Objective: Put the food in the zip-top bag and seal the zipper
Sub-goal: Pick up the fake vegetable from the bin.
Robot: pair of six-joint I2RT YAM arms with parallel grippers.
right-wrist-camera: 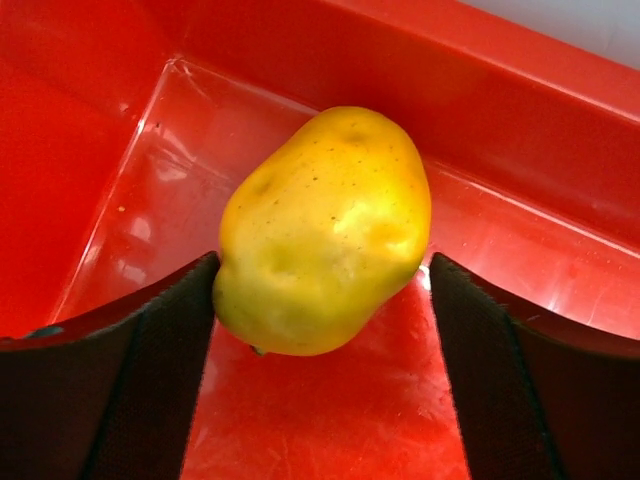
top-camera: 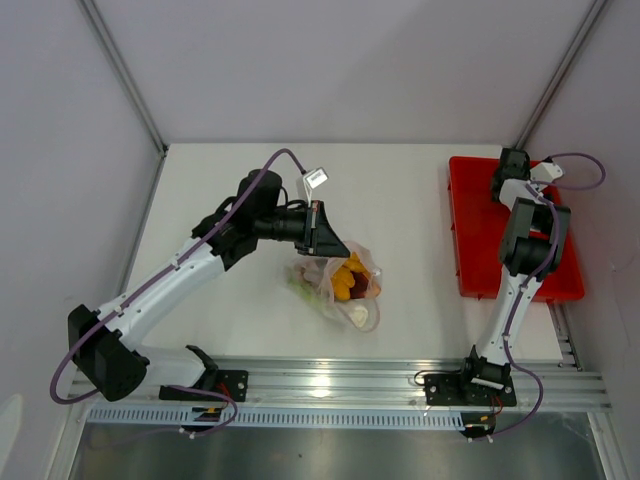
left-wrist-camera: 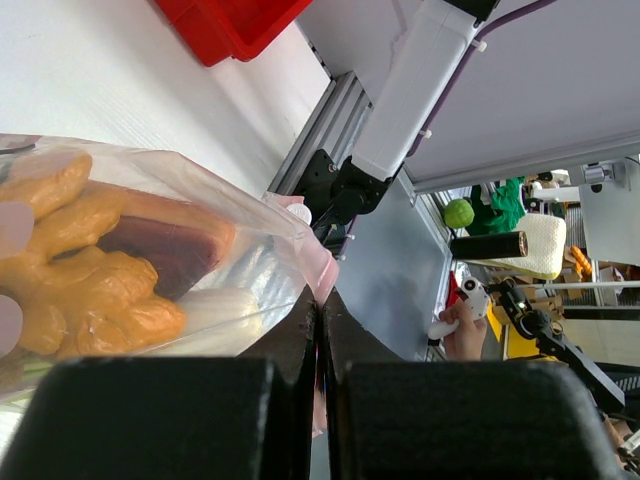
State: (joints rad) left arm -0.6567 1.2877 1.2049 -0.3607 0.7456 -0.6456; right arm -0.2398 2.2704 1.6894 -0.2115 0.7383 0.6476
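The left gripper (left-wrist-camera: 320, 340) has its fingers pressed together on the rim of the bag (left-wrist-camera: 270, 225), seemingly keeping it lifted for loading at the middle of the table (top-camera: 220, 180), while the right gripper (right-wrist-camera: 322, 265) has its fingers spread either side of the potato (right-wrist-camera: 325, 215) in the tray (right-wrist-camera: 120, 120), poised to grasp it.

Yellow potato (right-wrist-camera: 325, 230), red tray (right-wrist-camera: 100, 130), clear pinkish bag (left-wrist-camera: 275, 225), white table (top-camera: 400, 200)

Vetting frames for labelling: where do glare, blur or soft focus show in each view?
Top external: even light, sharp, mild glare on the aluminium rail. Left wrist: left gripper blurred up close, zip-top bag fairly sharp. Right wrist: potato sharp, white glare streaks on the red tray floor.
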